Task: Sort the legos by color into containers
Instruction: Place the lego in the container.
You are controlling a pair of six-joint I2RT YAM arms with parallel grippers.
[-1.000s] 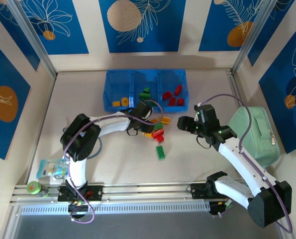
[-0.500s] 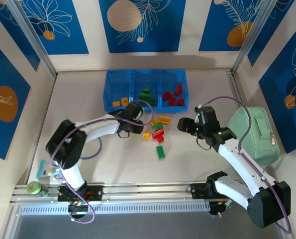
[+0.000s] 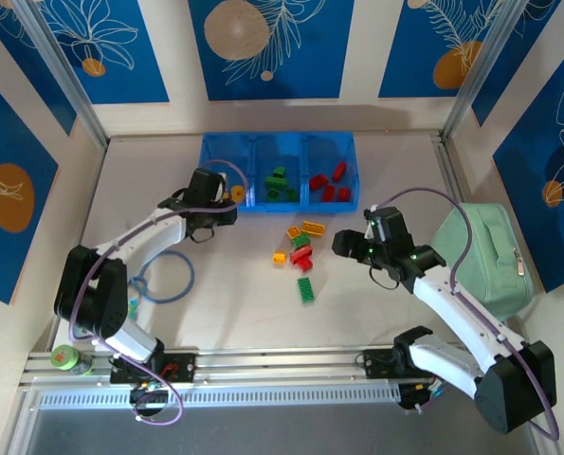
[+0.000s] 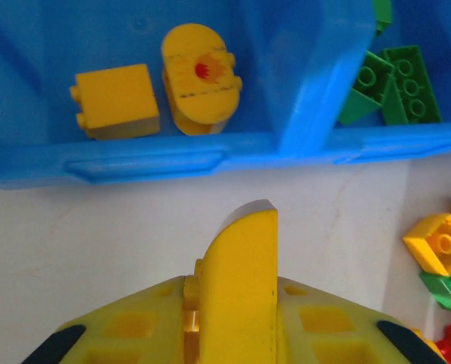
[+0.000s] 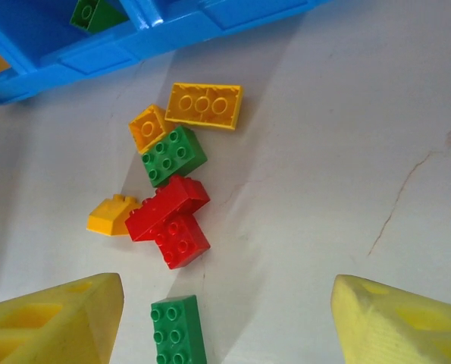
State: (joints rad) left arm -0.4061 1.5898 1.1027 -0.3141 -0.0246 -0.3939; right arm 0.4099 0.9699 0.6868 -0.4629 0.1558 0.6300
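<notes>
The blue tray [image 3: 217, 201] has three containers: yellow legos [image 4: 115, 98] on the left, green [image 3: 278, 180] in the middle, red [image 3: 327, 183] on the right. My left gripper [image 3: 227, 202] hovers at the front wall of the left container [image 4: 142, 163]. It [image 4: 236, 292] is shut on a yellow lego [image 4: 240, 250], held edge-on. Loose legos [image 3: 301, 248] lie in front of the tray: yellow [image 5: 204, 105], orange [image 5: 151, 125], green [image 5: 173, 155], red [image 5: 172, 220]. My right gripper [image 3: 338, 245] hangs open [image 5: 227, 284] just right of them, above a long green brick [image 5: 178, 330].
A mint-green zippered case [image 3: 481, 251] lies at the right wall. A blue cable ring [image 3: 163, 277] rests on the table under the left arm. A green-lidded jar sits at the near left corner. Walls close in the table on three sides.
My left gripper shut over the loose pile, then swung back and left to the tray's left container. My right gripper drifted a little left toward the pile.
</notes>
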